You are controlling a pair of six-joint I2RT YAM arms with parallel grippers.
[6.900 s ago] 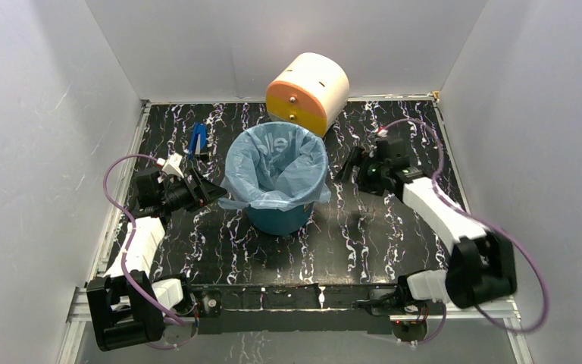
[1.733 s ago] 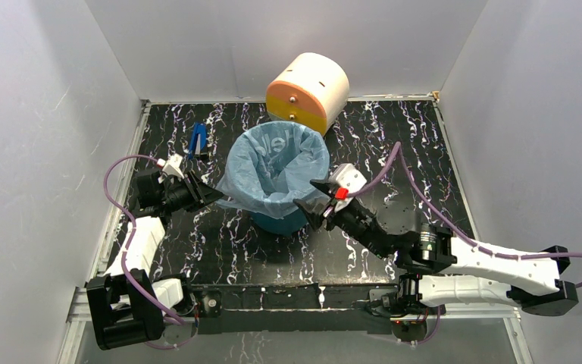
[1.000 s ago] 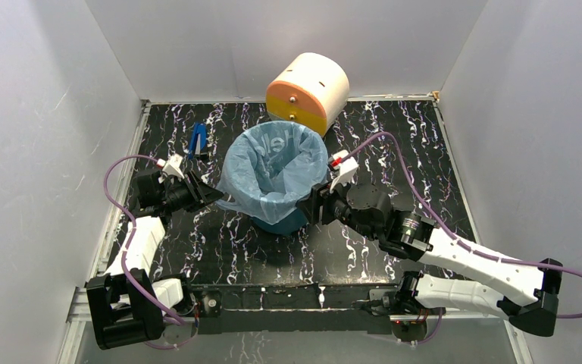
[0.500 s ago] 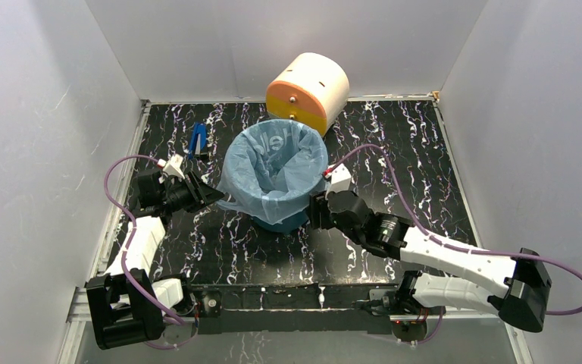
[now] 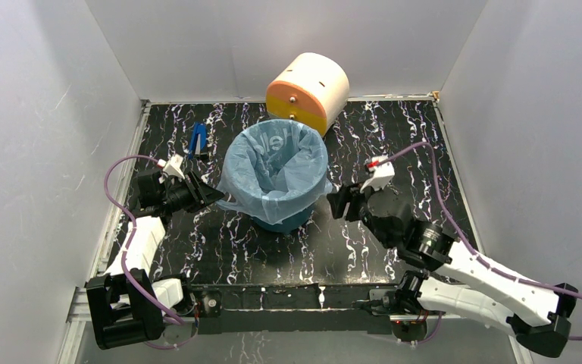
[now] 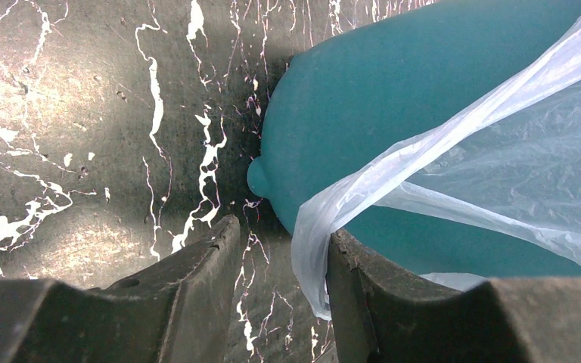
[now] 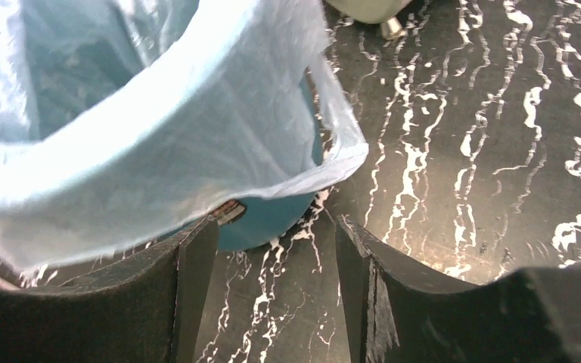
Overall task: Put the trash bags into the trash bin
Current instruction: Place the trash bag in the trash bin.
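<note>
Upright trash bin (image 5: 280, 221) (bag (image 5: 276, 163) lines it).

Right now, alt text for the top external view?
A teal trash bin lined with a light-blue trash bag stands centre-frame, a cream-and-orange drum behind it. Left jaws sit at the bag's left edge; right jaws stand just off its right.

A thin translucent light-blue plastic bag (image 6: 469, 159) drapes over the round teal plastic bin (image 6: 363, 98); its corner seems to touch one finger (image 6: 378, 302) of the left gripper (image 6: 281, 233).
</note>
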